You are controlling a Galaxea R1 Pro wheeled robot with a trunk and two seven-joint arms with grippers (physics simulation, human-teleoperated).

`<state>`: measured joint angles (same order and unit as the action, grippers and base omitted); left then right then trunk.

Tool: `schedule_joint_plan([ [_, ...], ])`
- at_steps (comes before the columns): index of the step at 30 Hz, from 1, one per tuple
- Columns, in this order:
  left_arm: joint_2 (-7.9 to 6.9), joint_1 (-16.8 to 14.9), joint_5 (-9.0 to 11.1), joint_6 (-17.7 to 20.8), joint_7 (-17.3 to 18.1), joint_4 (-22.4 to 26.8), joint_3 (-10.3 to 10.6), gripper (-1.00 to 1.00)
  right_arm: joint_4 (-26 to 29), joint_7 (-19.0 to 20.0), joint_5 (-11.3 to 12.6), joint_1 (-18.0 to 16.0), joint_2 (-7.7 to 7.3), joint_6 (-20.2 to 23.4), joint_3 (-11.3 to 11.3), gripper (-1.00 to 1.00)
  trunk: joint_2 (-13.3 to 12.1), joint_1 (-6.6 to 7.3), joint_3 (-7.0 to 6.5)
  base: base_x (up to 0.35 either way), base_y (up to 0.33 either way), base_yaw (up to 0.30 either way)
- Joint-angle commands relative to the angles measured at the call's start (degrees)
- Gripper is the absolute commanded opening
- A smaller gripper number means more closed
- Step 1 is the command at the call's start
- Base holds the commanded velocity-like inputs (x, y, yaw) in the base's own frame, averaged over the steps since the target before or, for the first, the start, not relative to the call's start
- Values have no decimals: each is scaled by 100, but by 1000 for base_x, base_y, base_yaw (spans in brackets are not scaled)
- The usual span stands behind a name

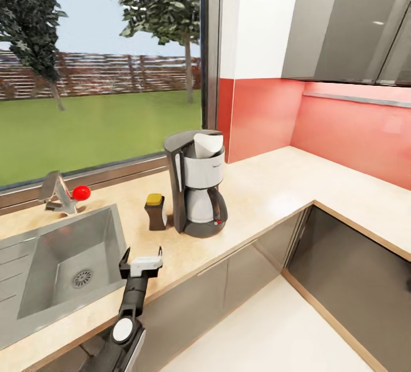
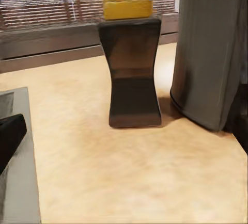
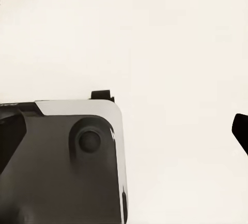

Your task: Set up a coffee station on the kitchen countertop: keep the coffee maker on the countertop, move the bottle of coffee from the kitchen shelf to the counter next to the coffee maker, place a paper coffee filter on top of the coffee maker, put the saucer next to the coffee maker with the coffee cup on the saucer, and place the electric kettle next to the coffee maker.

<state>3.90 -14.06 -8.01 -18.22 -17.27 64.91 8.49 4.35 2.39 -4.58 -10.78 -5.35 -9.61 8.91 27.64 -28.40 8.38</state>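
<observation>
The grey-and-silver coffee maker (image 1: 195,189) stands on the beige countertop (image 1: 268,189), with a white paper coffee filter (image 1: 208,144) resting on its top. Just left of it stands the dark bottle of coffee (image 1: 155,211) with a yellow cap, apart from the machine. In the left wrist view the bottle (image 2: 130,69) is straight ahead, with the coffee maker (image 2: 209,53) beside it. My left gripper (image 1: 141,262) hovers open and empty over the counter's front edge, short of the bottle. My right gripper (image 3: 124,136) is open over pale floor. The saucer, coffee cup and electric kettle are out of view.
A steel sink (image 1: 34,280) is set into the counter left of my left gripper, with a faucet (image 1: 57,192) and a red knob (image 1: 81,192) behind it. The counter turns a corner at the right along the red wall (image 1: 342,132). Grey cabinets (image 1: 245,275) run below.
</observation>
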Motion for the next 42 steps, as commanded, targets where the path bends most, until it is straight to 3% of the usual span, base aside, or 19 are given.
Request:
schedule_joint_plan([
  [1,2,122,-65,-9,-30,250,13,100,-2,21,-46,-7,-1,-22,53,100,9,-3,10,-12,0,83],
  [6,-7,547,-63,26,18,1113,70,100,61,17,-44,-6,-1,-23,55,100,9,-3,10,-4,0,210],
  [11,-11,633,-83,162,36,1403,306,100,180,14,-46,-4,-3,-23,57,100,9,-3,10,-1,0,201],
  [13,-22,643,-90,398,38,1481,396,100,222,14,-46,-9,-27,-28,57,100,9,-3,10,0,0,56],
  [15,-29,724,-87,1030,47,1814,459,100,271,16,-44,-9,-96,-67,62,100,9,-3,10,0,0,14],
  [16,-31,742,-87,1098,50,1862,463,100,277,16,-44,-10,-99,-93,64,100,9,-3,10,0,0,4],
  [19,-37,765,-86,1191,115,1931,467,100,301,16,-43,-6,-105,-181,62,100,9,-3,10,0,0,1],
  [25,-73,781,-86,1232,974,1988,444,100,321,16,-29,-5,-115,-462,70,100,9,-3,10,0,0,0],
  [34,-74,891,-86,1216,1047,2064,434,100,329,13,-26,-6,-115,-471,81,100,9,-3,10,0,0,17],
  [42,-66,896,-78,1223,1045,2078,440,100,328,11,-26,-6,-115,-472,76,100,9,-3,10,-38,-12,241],
])
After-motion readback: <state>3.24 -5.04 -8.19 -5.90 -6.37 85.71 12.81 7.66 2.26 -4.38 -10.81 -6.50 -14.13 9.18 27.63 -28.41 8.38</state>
